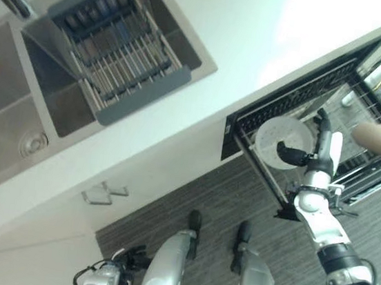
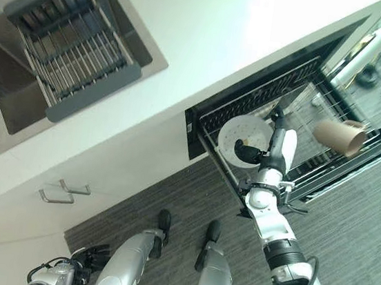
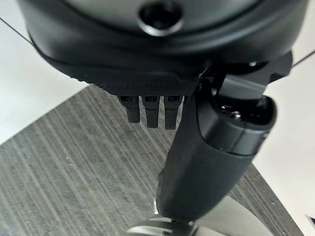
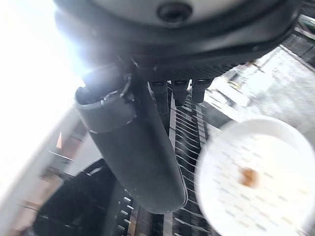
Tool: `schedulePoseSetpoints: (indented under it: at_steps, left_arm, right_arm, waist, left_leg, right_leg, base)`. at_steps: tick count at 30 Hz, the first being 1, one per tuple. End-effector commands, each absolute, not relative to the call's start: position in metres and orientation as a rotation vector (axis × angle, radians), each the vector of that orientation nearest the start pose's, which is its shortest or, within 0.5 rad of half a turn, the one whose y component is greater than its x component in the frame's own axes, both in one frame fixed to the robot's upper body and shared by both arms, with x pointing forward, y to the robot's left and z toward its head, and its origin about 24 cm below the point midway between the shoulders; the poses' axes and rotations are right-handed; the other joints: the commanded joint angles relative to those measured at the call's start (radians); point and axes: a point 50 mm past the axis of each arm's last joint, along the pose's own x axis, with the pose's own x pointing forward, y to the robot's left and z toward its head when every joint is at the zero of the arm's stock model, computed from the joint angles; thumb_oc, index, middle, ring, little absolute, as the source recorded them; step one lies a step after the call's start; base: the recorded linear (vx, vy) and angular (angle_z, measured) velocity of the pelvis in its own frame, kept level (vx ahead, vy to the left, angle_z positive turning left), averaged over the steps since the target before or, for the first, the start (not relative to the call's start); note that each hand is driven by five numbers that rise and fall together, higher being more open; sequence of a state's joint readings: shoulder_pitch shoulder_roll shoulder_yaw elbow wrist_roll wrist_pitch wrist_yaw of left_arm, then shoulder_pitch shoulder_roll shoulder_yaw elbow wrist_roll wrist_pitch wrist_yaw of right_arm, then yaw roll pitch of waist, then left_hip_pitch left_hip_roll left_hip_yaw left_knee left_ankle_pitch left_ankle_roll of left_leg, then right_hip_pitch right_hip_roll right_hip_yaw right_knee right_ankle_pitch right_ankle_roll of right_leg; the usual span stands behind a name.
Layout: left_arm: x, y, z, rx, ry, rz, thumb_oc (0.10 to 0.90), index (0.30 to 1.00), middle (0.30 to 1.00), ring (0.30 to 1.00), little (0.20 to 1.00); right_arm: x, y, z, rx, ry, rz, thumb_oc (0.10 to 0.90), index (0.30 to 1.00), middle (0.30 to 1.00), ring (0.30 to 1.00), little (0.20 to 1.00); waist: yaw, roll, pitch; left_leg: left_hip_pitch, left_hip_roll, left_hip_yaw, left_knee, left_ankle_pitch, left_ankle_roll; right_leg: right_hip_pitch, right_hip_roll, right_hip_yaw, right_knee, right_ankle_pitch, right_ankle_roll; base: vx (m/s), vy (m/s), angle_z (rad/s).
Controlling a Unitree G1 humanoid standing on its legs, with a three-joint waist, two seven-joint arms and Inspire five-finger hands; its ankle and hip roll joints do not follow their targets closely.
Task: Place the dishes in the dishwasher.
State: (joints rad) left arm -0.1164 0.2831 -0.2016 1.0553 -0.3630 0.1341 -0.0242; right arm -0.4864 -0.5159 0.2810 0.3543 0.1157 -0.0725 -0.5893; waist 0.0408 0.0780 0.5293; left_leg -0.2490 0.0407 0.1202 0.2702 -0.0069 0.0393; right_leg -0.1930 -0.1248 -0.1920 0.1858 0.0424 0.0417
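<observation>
- Right hand [image 1: 321, 153] hung over the pulled-out dishwasher rack [image 1: 376, 162], fingers [image 4: 179, 91] straight and apart, holding nothing.
- White plate [image 1: 282, 141] lay in the rack just beside the thumb; brown cup [image 1: 379, 138] lay tipped nearby.
- Left hand [image 3: 162, 73] was low over the floor [image 3: 59, 167], fingers relaxed.
- Sink [image 1: 4, 127] with drying rack [image 1: 116, 43] sat in the counter [image 1: 259, 33]; no writing was readable.

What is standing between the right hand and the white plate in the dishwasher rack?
Nothing visible. The right hand is directly beside the white plate, which already lies in the pulled-out dishwasher rack. The brown cup sits further along the rack.
</observation>
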Motion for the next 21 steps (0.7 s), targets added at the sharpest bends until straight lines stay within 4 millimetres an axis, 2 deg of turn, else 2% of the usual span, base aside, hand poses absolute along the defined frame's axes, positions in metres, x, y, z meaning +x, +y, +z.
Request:
schedulePoseSetpoints:
  at_steps: [1, 8, 11, 13, 16, 18, 21]
  left_arm:
    - [0.121, 0.229, -0.152, 0.081, 1.196, 0.111, 0.8, 0.9, 0.9, 0.9, 0.9]
    - [0.095, 0.227, -0.159, 0.09, 1.254, 0.135, 0.8, 0.9, 0.9, 0.9, 0.9]
    - [0.085, 0.227, -0.162, 0.069, 1.274, 0.154, 0.8, 0.9, 0.9, 0.9, 0.9]
    - [0.08, 0.227, -0.163, 0.064, 1.284, 0.162, 0.8, 0.9, 0.9, 0.9, 0.9]
    - [0.07, 0.227, -0.165, 0.053, 1.304, 0.182, 0.8, 0.9, 0.9, 0.9, 0.9]
    - [0.067, 0.227, -0.165, 0.048, 1.308, 0.189, 0.8, 0.9, 0.9, 0.9, 0.9]
    - [0.061, 0.231, -0.165, 0.043, 1.314, 0.196, 0.8, 0.9, 0.9, 0.9, 0.9]
  right_arm:
    - [0.323, -0.199, 0.187, -0.367, -0.669, -0.407, 0.8, 0.9, 0.9, 0.9, 0.9]
    - [0.296, -0.206, 0.184, -0.285, -0.75, -0.442, 0.8, 0.9, 0.9, 0.9, 0.9]
    - [0.281, -0.222, 0.186, -0.258, -0.802, -0.545, 0.8, 0.9, 0.9, 0.9, 0.9]
    - [0.271, -0.236, 0.184, -0.265, -0.812, -0.621, 0.8, 0.9, 0.9, 0.9, 0.9]
    - [0.249, -0.269, 0.176, -0.286, -0.789, -0.801, 0.8, 0.9, 0.9, 0.9, 0.9]
    - [0.243, -0.28, 0.171, -0.302, -0.769, -0.863, 0.8, 0.9, 0.9, 0.9, 0.9]
    - [0.214, -0.328, 0.143, -0.322, -0.618, -1.08, 0.8, 0.9, 0.9, 0.9, 0.9]
  waist:
    - [0.002, -0.017, -0.051]
    - [-0.015, -0.045, -0.134]
    - [-0.027, -0.054, -0.167]
    - [-0.036, -0.058, -0.181]
    - [-0.061, -0.067, -0.199]
    - [-0.07, -0.07, -0.203]
    - [-0.105, -0.078, -0.212]
  left_leg:
    - [0.038, 0.046, -0.046, 0.03, -0.118, -0.054]
    - [0.089, 0.05, -0.03, 0.03, -0.141, -0.057]
    - [0.111, 0.054, -0.024, 0.03, -0.153, -0.056]
    - [0.122, 0.055, -0.021, 0.03, -0.161, -0.054]
    - [0.141, 0.058, -0.011, 0.03, -0.173, -0.05]
    - [0.145, 0.059, -0.008, 0.03, -0.175, -0.049]
    - [0.161, 0.071, 0.009, 0.03, -0.182, -0.048]
  right_leg:
    - [0.056, -0.022, 0.01, 0.114, -0.175, 0.03]
    - [0.097, -0.021, 0.024, 0.114, -0.197, 0.027]
    - [0.115, -0.016, 0.03, 0.114, -0.207, 0.027]
    - [0.123, -0.014, 0.033, 0.114, -0.211, 0.028]
    - [0.131, -0.009, 0.042, 0.114, -0.216, 0.03]
    - [0.133, -0.008, 0.044, 0.114, -0.218, 0.03]
    - [0.138, -0.006, 0.047, 0.114, -0.221, 0.031]
  base:
    - [0.04, -0.048, -0.14]
    - [0.06, -0.03, -0.06]
    - [0.07, -0.023, -0.06]
    - [0.06, -0.018, -0.13]
    - [0.05, -0.022, -0.09]
    - [0.03, -0.026, -0.11]
    - [0.02, -0.041, -0.17]
